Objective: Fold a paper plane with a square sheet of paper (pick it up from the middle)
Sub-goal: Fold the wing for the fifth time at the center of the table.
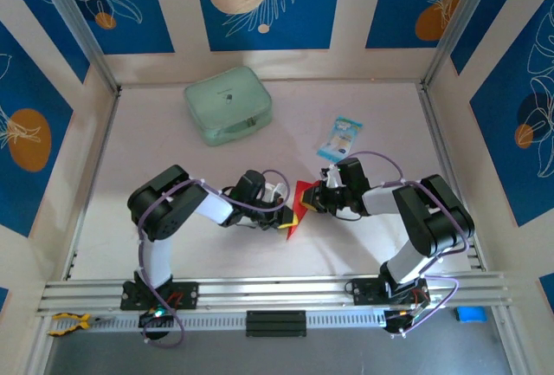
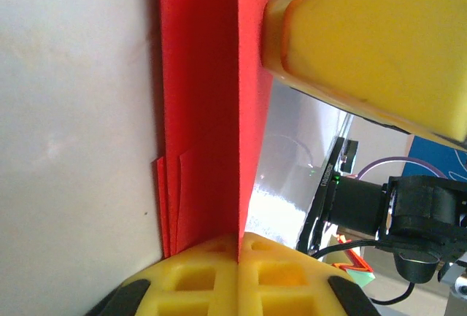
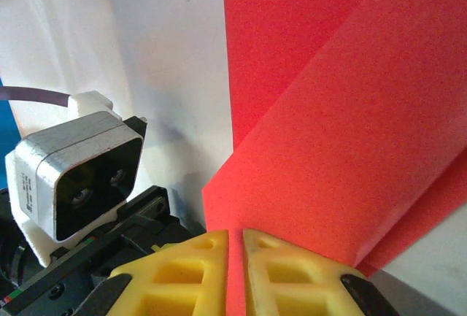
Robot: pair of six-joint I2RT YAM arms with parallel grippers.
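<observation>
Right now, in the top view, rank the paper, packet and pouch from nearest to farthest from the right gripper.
1. Paper: between the right gripper's open fingers, centre table.
2. Packet: just beyond the gripper, slightly to its right.
3. Pouch: far back, on the left.

No text is legible: the print on the blue-white packet is too small to read.
</observation>
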